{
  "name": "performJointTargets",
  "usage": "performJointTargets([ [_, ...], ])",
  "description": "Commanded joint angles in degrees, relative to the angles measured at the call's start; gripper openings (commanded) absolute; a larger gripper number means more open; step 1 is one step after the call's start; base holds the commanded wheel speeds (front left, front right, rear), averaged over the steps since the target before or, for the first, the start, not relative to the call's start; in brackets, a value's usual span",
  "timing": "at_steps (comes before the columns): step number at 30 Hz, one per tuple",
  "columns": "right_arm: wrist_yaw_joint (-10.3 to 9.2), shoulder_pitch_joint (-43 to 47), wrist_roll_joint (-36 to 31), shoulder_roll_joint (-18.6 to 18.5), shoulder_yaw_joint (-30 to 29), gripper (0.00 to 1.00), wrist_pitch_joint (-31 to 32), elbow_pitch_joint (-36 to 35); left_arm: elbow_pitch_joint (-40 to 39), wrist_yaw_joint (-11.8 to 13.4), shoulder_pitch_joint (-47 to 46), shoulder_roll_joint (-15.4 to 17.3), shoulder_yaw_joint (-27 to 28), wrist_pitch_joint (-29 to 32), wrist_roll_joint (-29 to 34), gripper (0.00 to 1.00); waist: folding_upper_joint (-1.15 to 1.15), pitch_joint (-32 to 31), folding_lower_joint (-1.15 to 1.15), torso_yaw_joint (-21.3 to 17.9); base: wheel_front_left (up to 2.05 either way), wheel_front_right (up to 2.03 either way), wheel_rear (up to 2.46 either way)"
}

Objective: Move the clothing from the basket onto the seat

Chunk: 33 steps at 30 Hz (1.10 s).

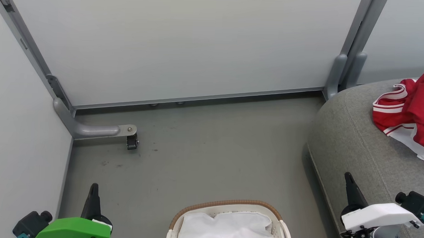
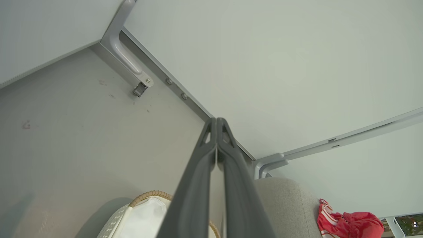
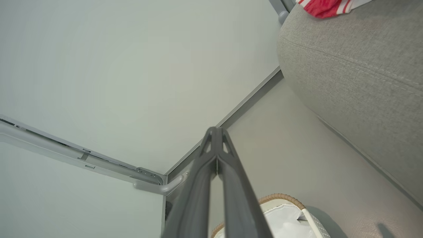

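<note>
Clothing heaped red on the seat, right edge of frame.
Basket sits bottom centre on the floor with white fabric inside; left gripper lower left and right gripper lower right both have fingers pressed together, holding nothing.

Staged test bay, probably lab rather than real home. Plain pale partition panels in grey metal frames, one bracing foot riding on caster. Bare scuffed grey floor. Grey sofa and laundry basket set inside as homely props.
</note>
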Motion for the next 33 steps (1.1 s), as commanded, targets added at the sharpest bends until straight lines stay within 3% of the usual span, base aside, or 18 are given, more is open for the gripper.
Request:
performJointTargets([
  [1,-0.01,-1.38,1.88,-0.39,-0.31,0.0,0.46,-1.01,-0.92,-0.36,-1.9,0.11,0.42,0.42,-1.77,0.0,0.0,0.02,0.0,-0.02,0.0,0.0,0.0],
  [33,-0.03,-1.8,21.85,-0.56,-1.95,0.0,5.64,-2.93,-1.85,-1.65,-4.46,0.14,3.72,5.61,-18.41,0.0,0.0,0.51,0.0,-0.67,0.0,0.0,0.0],
])
